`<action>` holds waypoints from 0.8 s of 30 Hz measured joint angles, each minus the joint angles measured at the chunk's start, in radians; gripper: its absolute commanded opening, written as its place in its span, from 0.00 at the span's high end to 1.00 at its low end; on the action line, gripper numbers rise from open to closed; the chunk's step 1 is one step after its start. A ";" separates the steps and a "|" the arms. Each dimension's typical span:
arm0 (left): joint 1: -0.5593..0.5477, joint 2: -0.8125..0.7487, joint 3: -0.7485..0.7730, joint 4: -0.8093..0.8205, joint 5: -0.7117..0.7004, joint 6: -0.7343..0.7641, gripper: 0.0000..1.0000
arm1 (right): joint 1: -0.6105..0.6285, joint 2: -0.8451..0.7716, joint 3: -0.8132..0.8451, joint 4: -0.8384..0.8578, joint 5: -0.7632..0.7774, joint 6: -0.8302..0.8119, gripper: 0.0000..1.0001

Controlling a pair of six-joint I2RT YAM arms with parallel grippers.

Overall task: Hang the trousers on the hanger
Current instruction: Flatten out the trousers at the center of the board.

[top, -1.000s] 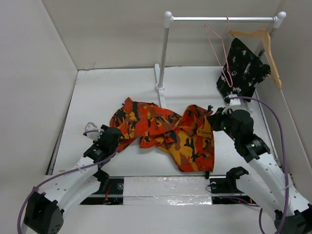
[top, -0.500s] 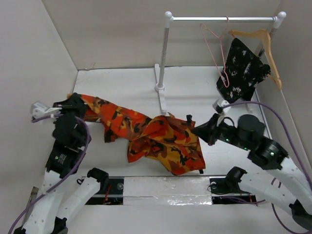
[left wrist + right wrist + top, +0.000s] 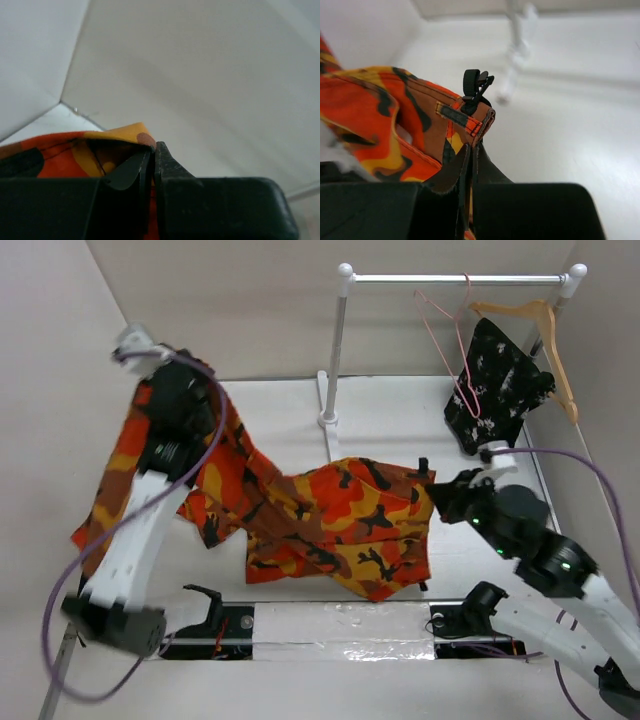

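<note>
Inspection findings, in order of size.

1. One white table (image 3: pixel 400 410), enclosed by pale walls on three sides.

2. One pair of trousers (image 3: pixel 340 520), camouflage in orange, red, yellow and black. It was stretched across the near half of the table. Its left end was lifted high off the surface and hung behind the left arm. Its right end was held up well above the table. The sagging middle rested on the table, and its far edge lay at the foot of the rack.

3. One white clothes rack (image 3: pixel 337 350) at the far right of the table. Its left post stood between the trousers and the far wall.

4. One black speckled garment (image 3: pixel 500 380), hung on the rail and covering the lower right part of the rack.

5. Two hangers, both on the rail and well apart from the trousers. The wooden hanger (image 3: pixel 545 320) carried the black garment. The pink hanger (image 3: pixel 450 352) hung bare just to its left, its lower corner against that garment.

6. Two grippers. The left gripper (image 3: pixel 154 150) was clamped on a fold of trouser cloth. The right gripper (image 3: pixel 471 150) was clamped on the waistband, just below one black buckle (image 3: pixel 476 82).
</note>
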 measured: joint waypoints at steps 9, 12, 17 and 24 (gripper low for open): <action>0.061 0.897 0.393 -0.088 0.349 0.103 0.28 | -0.318 0.119 -0.291 0.058 0.168 0.081 1.00; 0.042 1.038 0.487 -0.156 0.371 0.105 0.21 | -0.477 0.225 -0.291 0.154 0.145 0.068 1.00; 0.032 0.871 0.216 -0.174 0.348 0.008 0.22 | -0.614 0.406 -0.290 0.251 0.060 0.031 1.00; -0.024 0.169 -0.537 -0.034 0.240 -0.211 0.31 | -0.634 0.439 -0.290 0.311 -0.033 -0.019 1.00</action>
